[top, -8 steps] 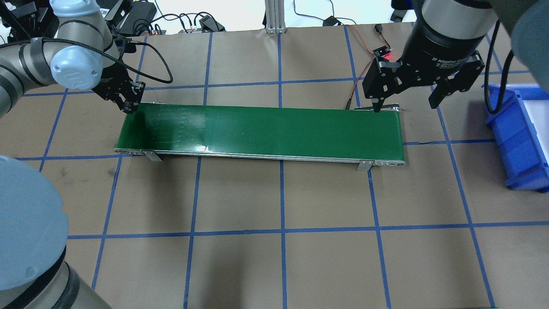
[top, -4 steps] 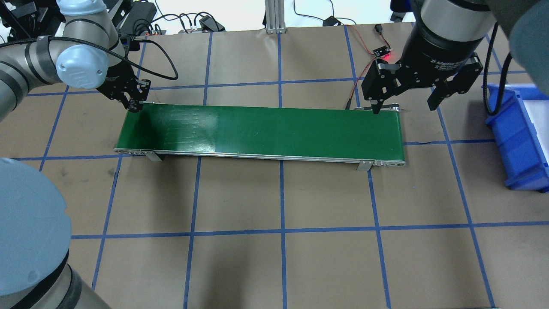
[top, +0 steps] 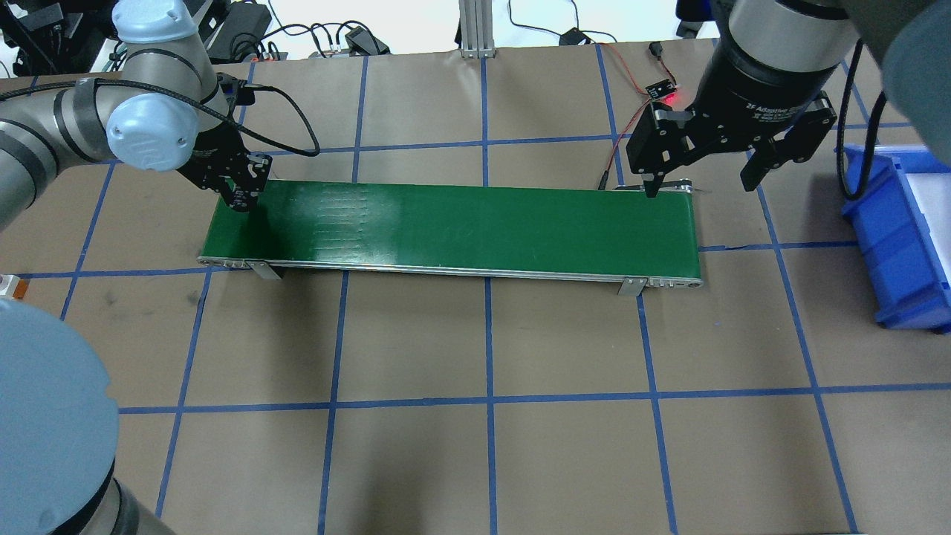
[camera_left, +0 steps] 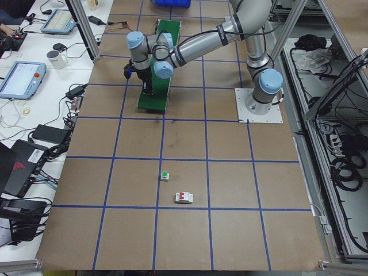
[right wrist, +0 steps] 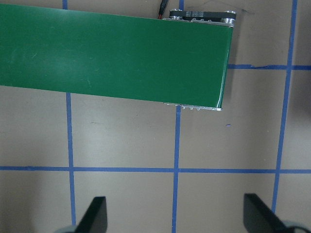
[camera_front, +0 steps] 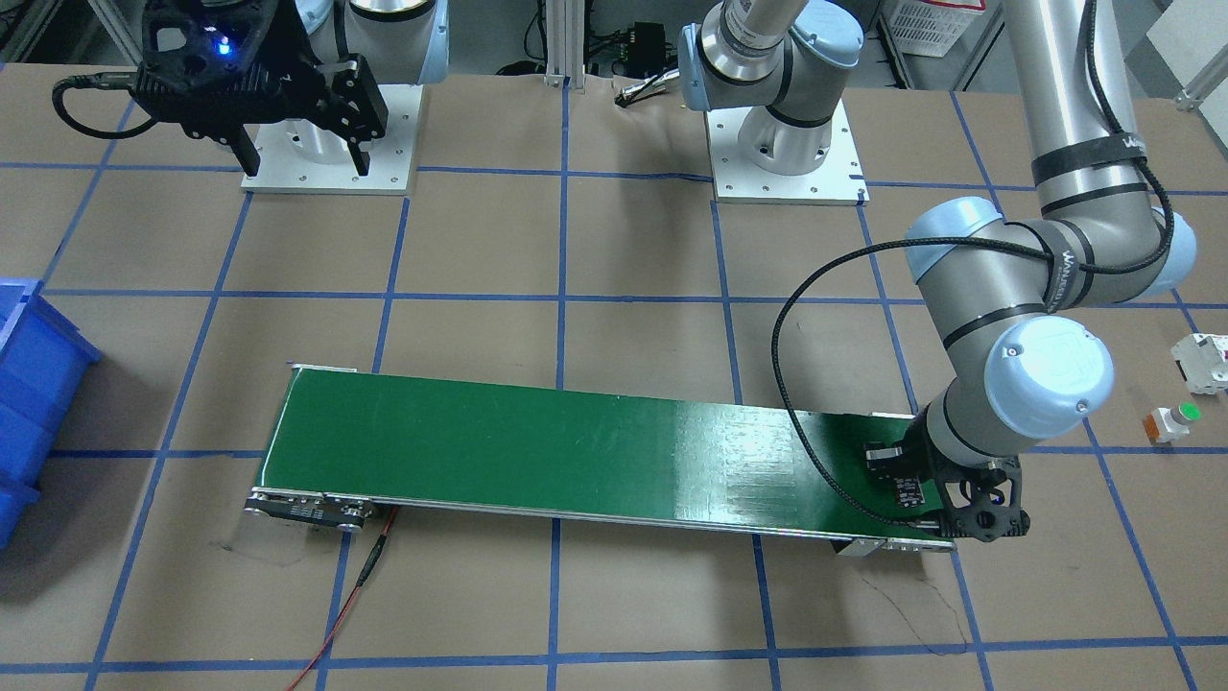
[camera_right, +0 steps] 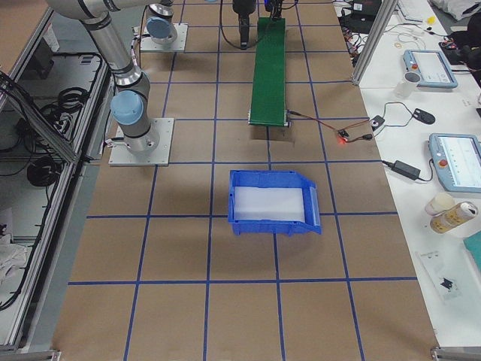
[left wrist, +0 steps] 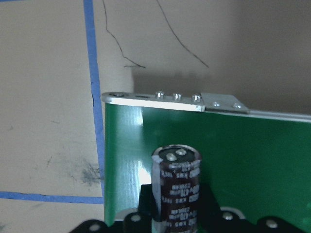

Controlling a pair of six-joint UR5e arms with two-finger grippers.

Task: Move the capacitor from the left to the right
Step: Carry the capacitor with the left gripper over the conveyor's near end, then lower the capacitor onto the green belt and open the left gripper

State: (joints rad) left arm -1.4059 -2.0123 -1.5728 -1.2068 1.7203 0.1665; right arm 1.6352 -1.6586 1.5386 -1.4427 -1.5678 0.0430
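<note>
The capacitor [left wrist: 177, 187] is a dark brown cylinder with silvery terminals on top, held upright between the jaws of my left gripper [top: 241, 195]. That gripper is shut on it, low over the left end of the green conveyor belt [top: 461, 223], near the belt's far edge. In the front view the left gripper [camera_front: 964, 504] is at the belt's [camera_front: 537, 451] right end. My right gripper [top: 700, 186] is open and empty, high above the belt's right end; the right wrist view shows its fingertips [right wrist: 95, 213] wide apart.
A blue bin [top: 903, 238] stands right of the belt. A white breaker [camera_front: 1204, 362] and a green-capped push button [camera_front: 1175, 422] lie on the table beyond the belt's left end. A sensor with a red light [top: 663, 93] and wires sits behind the belt's right end.
My left gripper has moved right and forward, from beside the belt's far left corner to over the belt's left end. The right gripper has stayed almost still.
</note>
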